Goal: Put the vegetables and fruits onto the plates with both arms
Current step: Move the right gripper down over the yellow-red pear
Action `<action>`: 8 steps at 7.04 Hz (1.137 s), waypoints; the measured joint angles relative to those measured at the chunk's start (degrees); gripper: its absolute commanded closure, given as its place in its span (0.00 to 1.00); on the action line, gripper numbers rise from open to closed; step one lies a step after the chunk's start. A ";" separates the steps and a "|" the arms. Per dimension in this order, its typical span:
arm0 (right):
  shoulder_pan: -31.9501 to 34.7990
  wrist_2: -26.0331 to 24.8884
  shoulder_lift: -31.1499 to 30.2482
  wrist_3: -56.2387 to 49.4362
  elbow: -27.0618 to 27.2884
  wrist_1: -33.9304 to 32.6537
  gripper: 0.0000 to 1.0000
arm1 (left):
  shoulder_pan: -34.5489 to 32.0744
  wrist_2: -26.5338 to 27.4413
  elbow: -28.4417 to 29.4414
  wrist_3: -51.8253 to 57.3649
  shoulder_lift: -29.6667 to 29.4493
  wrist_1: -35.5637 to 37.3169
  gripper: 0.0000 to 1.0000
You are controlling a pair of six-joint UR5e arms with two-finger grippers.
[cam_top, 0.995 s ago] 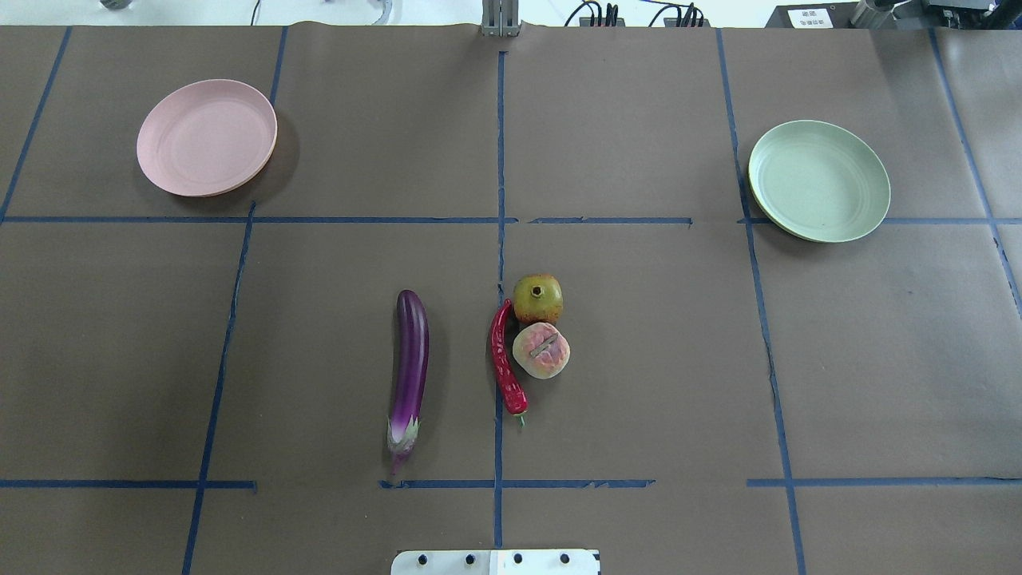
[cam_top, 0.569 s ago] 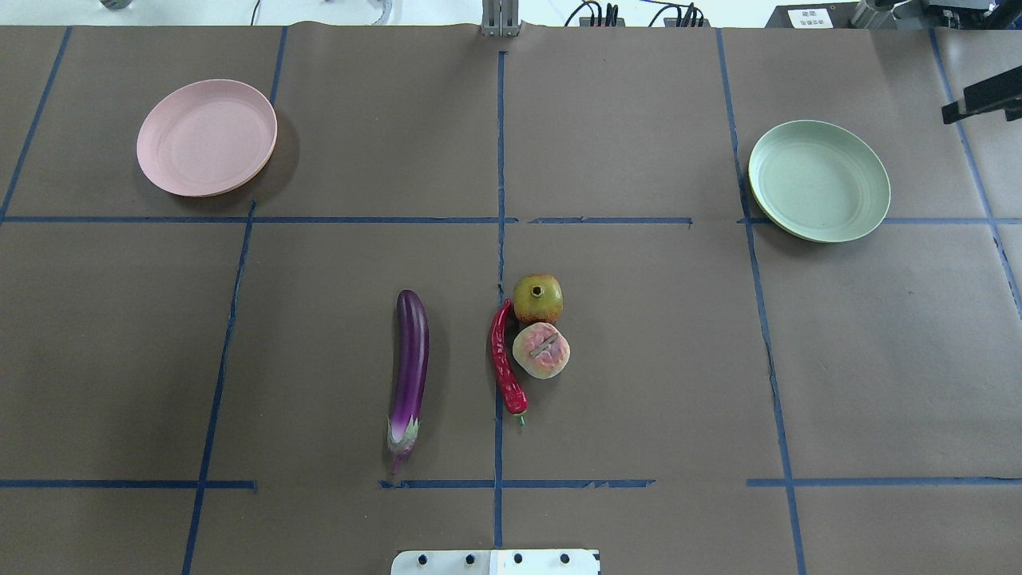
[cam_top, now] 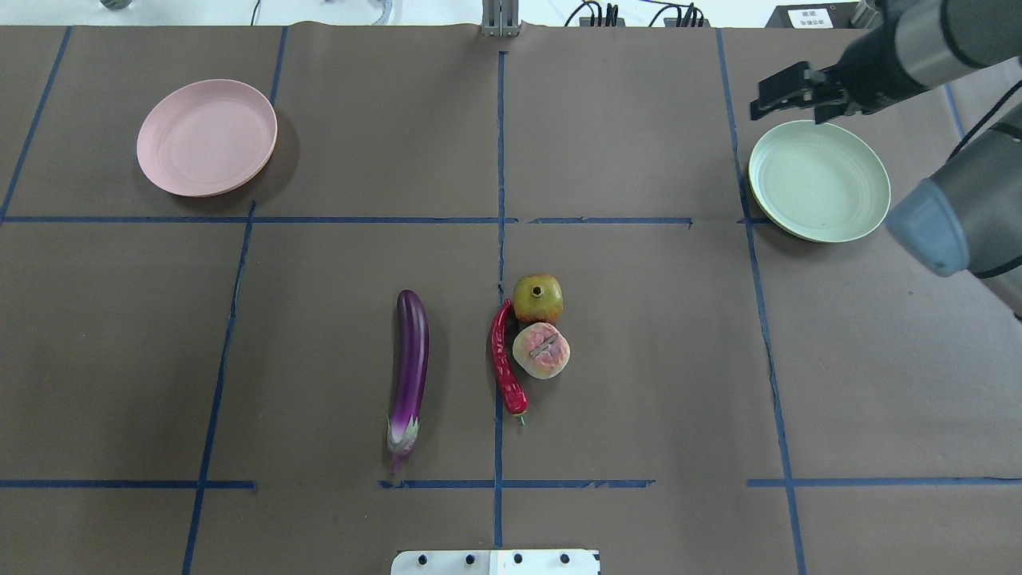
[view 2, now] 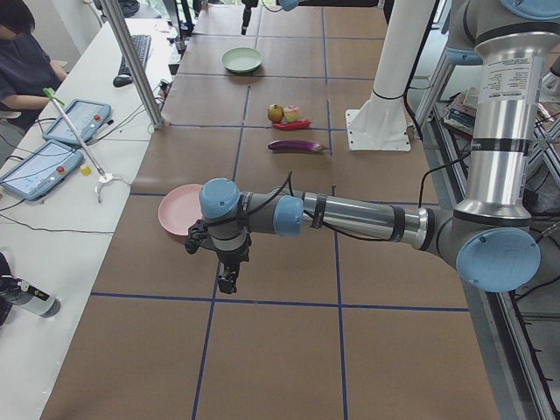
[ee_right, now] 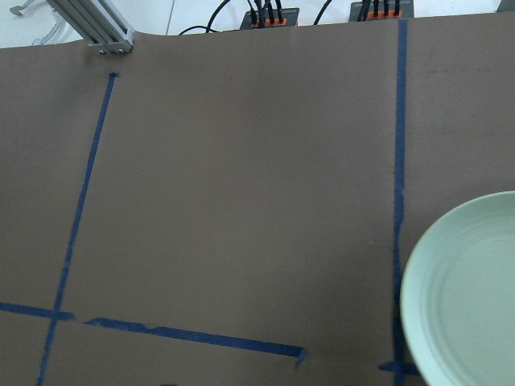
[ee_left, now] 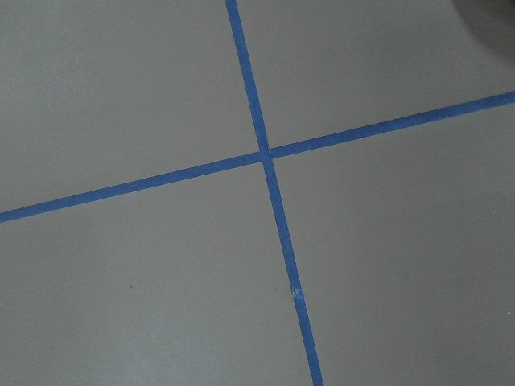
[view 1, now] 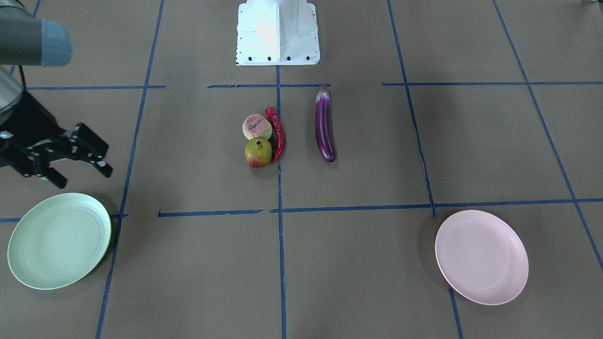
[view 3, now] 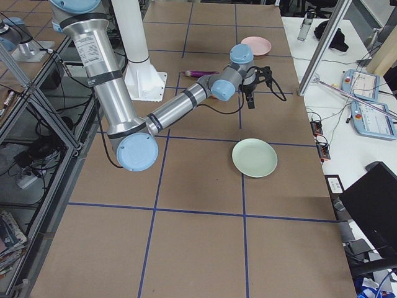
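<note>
Well, right end effector [view 1: 85, 175] spread near green plate [view 1: 59, 241] rim, left end effector [view 2: 229, 282] unclear.

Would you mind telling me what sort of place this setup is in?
Most likely a robotics lab recording manipulation trials: the table is papered brown and gridded with blue tape, the left arm and right arm flank a white base, and an operator is at a side bench with touchscreen pendants.

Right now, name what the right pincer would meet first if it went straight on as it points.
The right pincer would probably meet bare brown table paper beside the green plate, not the plate; depth is unclear.
</note>
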 measured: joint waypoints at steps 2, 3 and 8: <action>-11.25 -11.75 7.31 6.80 2.49 -11.24 0.00 | 0.00 0.00 0.00 -0.02 0.00 0.00 0.00; -16.08 -16.67 10.60 9.06 2.56 -16.21 0.00 | 0.00 0.00 0.00 -0.06 0.02 0.00 0.00; -26.66 -27.89 23.22 14.27 -9.98 -24.11 0.00 | 0.00 0.00 0.03 -0.09 0.09 0.00 0.00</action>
